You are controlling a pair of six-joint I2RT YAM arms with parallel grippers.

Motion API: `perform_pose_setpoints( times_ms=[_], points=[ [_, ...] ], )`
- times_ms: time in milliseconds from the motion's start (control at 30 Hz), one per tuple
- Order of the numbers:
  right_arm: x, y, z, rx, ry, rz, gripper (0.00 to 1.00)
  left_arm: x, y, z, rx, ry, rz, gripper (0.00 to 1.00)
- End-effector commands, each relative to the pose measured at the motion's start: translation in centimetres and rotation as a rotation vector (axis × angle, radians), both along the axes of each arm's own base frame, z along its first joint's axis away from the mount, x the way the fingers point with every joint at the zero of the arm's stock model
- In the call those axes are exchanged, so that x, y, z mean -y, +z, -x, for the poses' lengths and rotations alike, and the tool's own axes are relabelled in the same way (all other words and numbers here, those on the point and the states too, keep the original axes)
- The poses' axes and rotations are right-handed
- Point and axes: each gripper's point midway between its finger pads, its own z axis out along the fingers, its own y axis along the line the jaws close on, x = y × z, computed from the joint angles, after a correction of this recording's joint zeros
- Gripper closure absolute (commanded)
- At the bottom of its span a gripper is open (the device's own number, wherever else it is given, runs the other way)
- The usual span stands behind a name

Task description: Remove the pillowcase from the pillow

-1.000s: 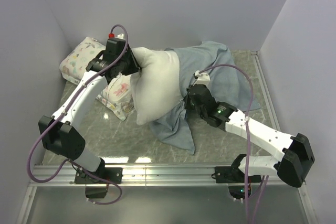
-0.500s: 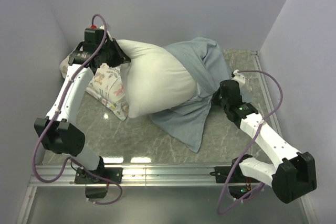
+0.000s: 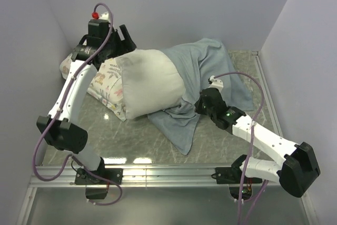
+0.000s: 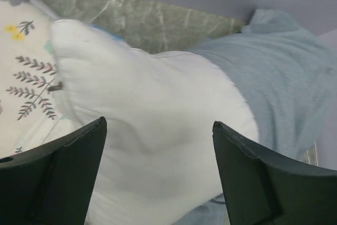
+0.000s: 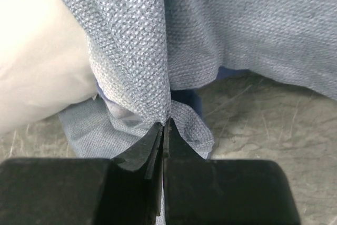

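Marbled table, floral cushion against pillow

Plain pale purple walls on three sides. Grey-green marble-look tabletop. Shiny silver metal rail along near edge.

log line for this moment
left end effector: open, by pillow | right end effector: shut on pillowcase | pillow: partly uncovered

plump plain white rectangular pillow: 1 | blue-grey fabric pillowcase: just 1 | smaller floral-print white pillow: 1 | left pincer + right pincer: so 2 | green marbled bench: 1
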Motion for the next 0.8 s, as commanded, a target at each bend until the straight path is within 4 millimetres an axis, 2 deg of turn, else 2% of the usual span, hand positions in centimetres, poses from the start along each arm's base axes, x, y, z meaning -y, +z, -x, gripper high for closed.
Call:
perform_pose_setpoints(
  times_ms=[0,33,67,133,167,200,233,300,333,400,433,533,600,633,667,700,733,767],
  points=[
    [0.6,-1.0,0.0,-0.009,-0.03,0.037,1.0,1.8,6.2,2.1,0.176,-0.015,-0.08,0.13],
    [0.6,-1.0,0.0,-0.009,-0.031,0.036,1.0,2.7,5.0,2.0,0.147,-0.043,-0.089,0.13],
    [0.6,-1.1,0.1,-0.01,-0.028,0.035,1.0,4.1,4.2,2.1,0.129,-0.08,-0.099,0.01],
    [0.6,-0.9,0.1,-0.004,-0.026,0.03,1.0,5.8,1.7,1.7,0.074,-0.136,-0.133,0.01],
    [0.6,-0.9,0.1,-0.003,-0.026,0.031,1.0,7.5,0.8,2.1,0.06,-0.175,-0.149,0.01],
    [0.6,-1.0,0.1,-0.004,-0.027,0.036,1.0,8.2,0.0,2.1,0.043,-0.189,-0.173,0.01],
    [0.6,-1.0,0.1,-0.002,-0.028,0.039,1.0,9.8,-1.5,2.1,0.018,-0.217,-0.196,0.01],
    [0.5,-1.4,0.0,-0.014,-0.024,0.042,1.0,10.2,-3.2,1.5,-0.012,-0.192,-0.245,0.01],
    [0.5,-1.5,0.1,-0.015,-0.021,0.043,1.0,10.6,-5.6,0.7,-0.061,-0.19,-0.27,0.01],
    [0.3,-2.0,0.1,-0.023,-0.013,0.035,1.0,10.9,-7.9,0.2,-0.105,-0.178,-0.292,0.01],
    [0.2,-2.0,0.1,-0.024,-0.009,0.033,1.0,11.3,-9.7,-0.3,-0.131,-0.173,-0.304,0.01],
    [-0.1,-2.3,0.1,-0.032,0.004,0.038,1.0,12.0,-13.2,-0.7,-0.197,-0.164,-0.315,0.01],
    [-0.1,-2.5,0.2,-0.04,0.011,0.046,1.0,12.3,-14.6,-0.6,-0.228,-0.156,-0.312,0.01],
    [-0.1,-2.4,0.2,-0.037,0.009,0.048,1.0,12.6,-15.0,-0.4,-0.235,-0.161,-0.302,0.06],
    [-0.1,-2.2,0.1,-0.035,0.012,0.049,1.0,12.6,-15.5,-0.4,-0.237,-0.164,-0.292,0.32],
    [0.0,-2.2,0.2,-0.037,0.013,0.052,1.0,12.7,-15.5,-0.3,-0.236,-0.157,-0.28,0.51],
    [0.0,-1.8,0.1,-0.029,0.013,0.049,1.0,12.7,-14.7,-0.1,-0.217,-0.156,-0.266,0.64],
    [0.1,-1.5,0.1,-0.027,0.016,0.056,1.0,12.7,-15.1,0.2,-0.215,-0.158,-0.26,0.91]
  ],
)
